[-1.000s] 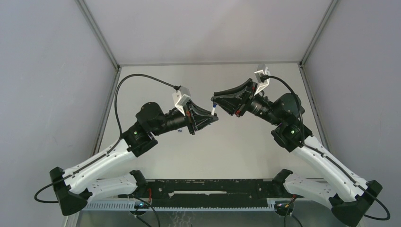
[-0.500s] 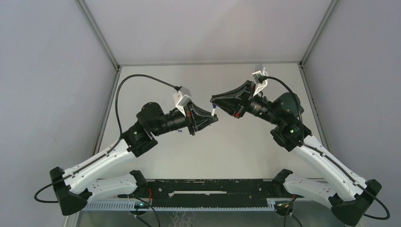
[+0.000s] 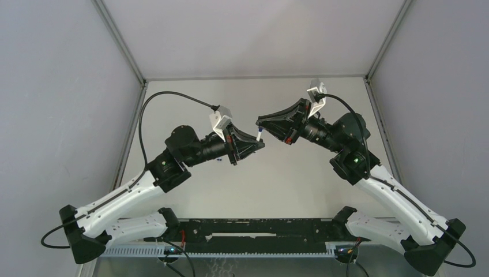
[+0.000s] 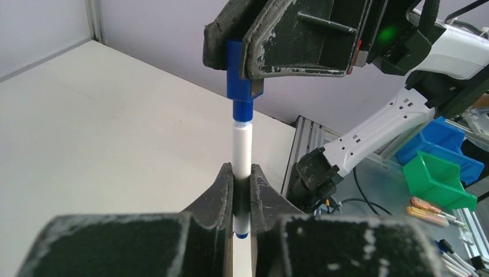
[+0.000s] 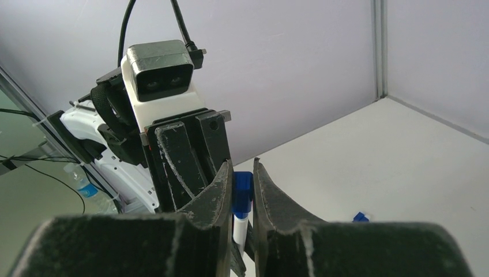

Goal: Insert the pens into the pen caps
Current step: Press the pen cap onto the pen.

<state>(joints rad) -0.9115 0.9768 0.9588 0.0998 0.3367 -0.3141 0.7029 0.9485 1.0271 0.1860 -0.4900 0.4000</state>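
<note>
Above the middle of the table my two grippers meet tip to tip. A white pen (image 4: 242, 147) stands upright between the fingers of my left gripper (image 4: 241, 176), which is shut on its lower part. The blue pen cap (image 4: 238, 78) sits over the pen's upper end, and my right gripper (image 4: 242, 55) is shut on it from above. From the right wrist I see the pen cap (image 5: 242, 187) pinched in my right gripper (image 5: 242, 173), with the pen (image 5: 240, 228) below it. From the top view, the pen (image 3: 259, 135) bridges my left gripper (image 3: 259, 142) and right gripper (image 3: 260, 123).
A small blue and white piece (image 5: 360, 217) lies on the table to the right in the right wrist view. The same small piece (image 3: 219, 160) shows beside the left arm in the top view. Grey walls enclose the table (image 3: 300, 184) on three sides.
My right gripper's jaws have narrowed onto the cap and shifted slightly left toward the left gripper. The left gripper has kept its hold on the pen.
</note>
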